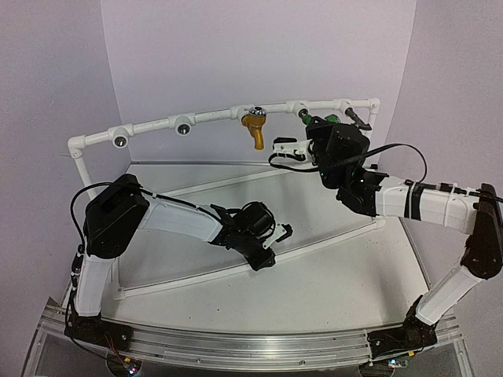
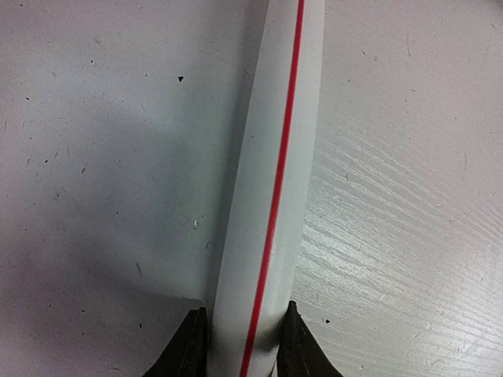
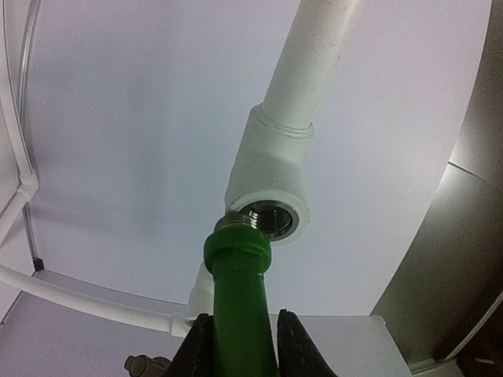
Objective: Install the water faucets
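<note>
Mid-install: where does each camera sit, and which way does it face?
Top external: above, behind the bases, facing down at table and white pipe frame; both arms show.
Left wrist: faces down along the left end effector gripping a red-striped pipe.
Right wrist: faces up along the right end effector at green faucet and socket.
Shared: top and right wrist show that faucet.

The green faucet (image 3: pixel 238 290) stands upright in the right gripper (image 3: pixel 238 345), its silver threaded end at the lower rim of a socket (image 3: pixel 267 214), not screwed in. The mustard-yellow faucet (image 1: pixel 253 127) hangs spout-down from the white pipe frame (image 1: pixel 157 126). The dark grey faucet (image 1: pixel 357 119) sits near the frame's right end.
</note>
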Robot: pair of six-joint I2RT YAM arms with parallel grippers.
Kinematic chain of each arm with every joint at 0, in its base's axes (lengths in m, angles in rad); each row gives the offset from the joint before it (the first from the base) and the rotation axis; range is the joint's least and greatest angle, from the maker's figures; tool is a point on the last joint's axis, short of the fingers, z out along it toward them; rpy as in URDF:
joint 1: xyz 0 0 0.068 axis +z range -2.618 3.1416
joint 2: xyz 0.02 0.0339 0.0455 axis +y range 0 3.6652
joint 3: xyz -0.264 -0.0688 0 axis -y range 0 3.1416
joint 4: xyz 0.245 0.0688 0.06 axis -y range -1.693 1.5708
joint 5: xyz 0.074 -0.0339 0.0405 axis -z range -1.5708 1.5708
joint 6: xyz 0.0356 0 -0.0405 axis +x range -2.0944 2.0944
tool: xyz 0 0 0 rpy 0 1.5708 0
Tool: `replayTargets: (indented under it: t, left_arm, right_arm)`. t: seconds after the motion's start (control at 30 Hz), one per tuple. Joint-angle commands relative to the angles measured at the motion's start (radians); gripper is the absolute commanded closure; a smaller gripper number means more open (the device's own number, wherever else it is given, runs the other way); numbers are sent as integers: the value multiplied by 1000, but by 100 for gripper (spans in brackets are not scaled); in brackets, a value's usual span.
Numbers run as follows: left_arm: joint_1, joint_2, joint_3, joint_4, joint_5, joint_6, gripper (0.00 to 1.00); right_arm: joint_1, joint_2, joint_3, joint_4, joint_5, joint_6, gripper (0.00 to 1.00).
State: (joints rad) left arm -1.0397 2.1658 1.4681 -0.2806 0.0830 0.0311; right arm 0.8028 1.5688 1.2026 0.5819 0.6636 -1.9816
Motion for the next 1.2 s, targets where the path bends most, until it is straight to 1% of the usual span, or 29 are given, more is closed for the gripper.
replayTargets:
  t: [0.0,0.67,1.17]
  left_arm:
    - [-3,48,-14,17,-39,-130,93]
    - [-25,45,-20,20,-36,-129,96]
    - [-30,46,-20,20,-34,-129,96]
  right_arm:
    - [-8,-3,68,61,0,-6,100]
    - [-10,37,110,-7,-1,94,100]
    - [-4,47,102,-20,2,124,100]
